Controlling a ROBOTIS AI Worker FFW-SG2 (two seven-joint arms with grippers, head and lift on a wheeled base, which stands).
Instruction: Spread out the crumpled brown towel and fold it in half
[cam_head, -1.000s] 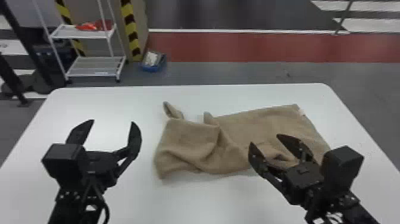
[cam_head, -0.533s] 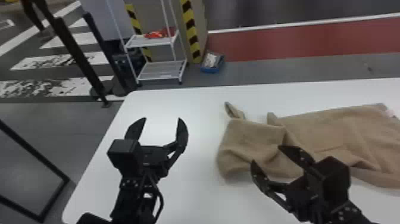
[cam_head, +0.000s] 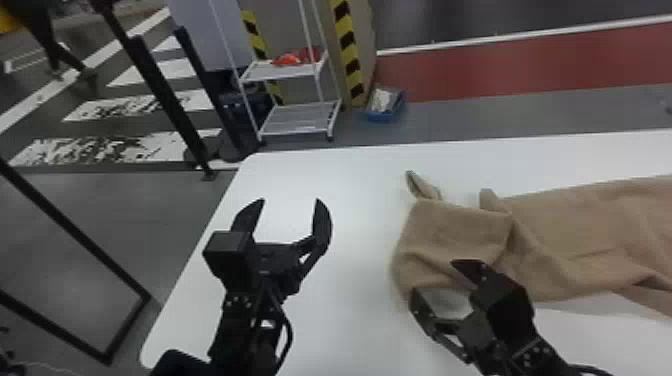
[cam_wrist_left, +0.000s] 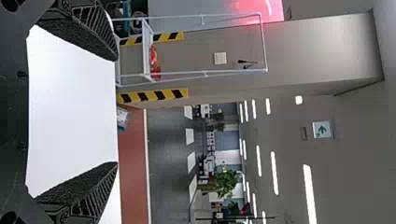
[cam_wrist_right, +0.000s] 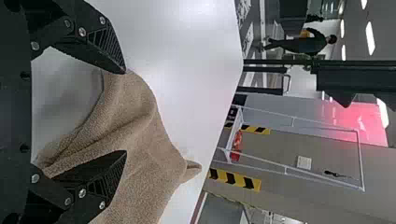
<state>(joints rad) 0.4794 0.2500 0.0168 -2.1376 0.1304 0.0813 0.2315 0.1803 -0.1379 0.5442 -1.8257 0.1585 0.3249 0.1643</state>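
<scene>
brown towel (cam_head: 565, 227) rumpled on white table (cam_head: 345, 175), small corner sticking up, right pincer (cam_head: 433, 275) open at towel's left end, left pincer (cam_head: 290, 201) open over table, apart from towel

matt, nubbly cloth of the towel (cam_head: 452, 225) between the jaws of the right gripper (cam_head: 434, 276), smooth, faintly glossy bench (cam_head: 360, 320) beside them, rough, matt jaws on the left gripper (cam_head: 290, 200)

From the head I looked forward and down over the surface (cam_head: 360, 200); from each wrist, closer and lower across it, all three sharing the white rack (cam_head: 297, 121).
</scene>
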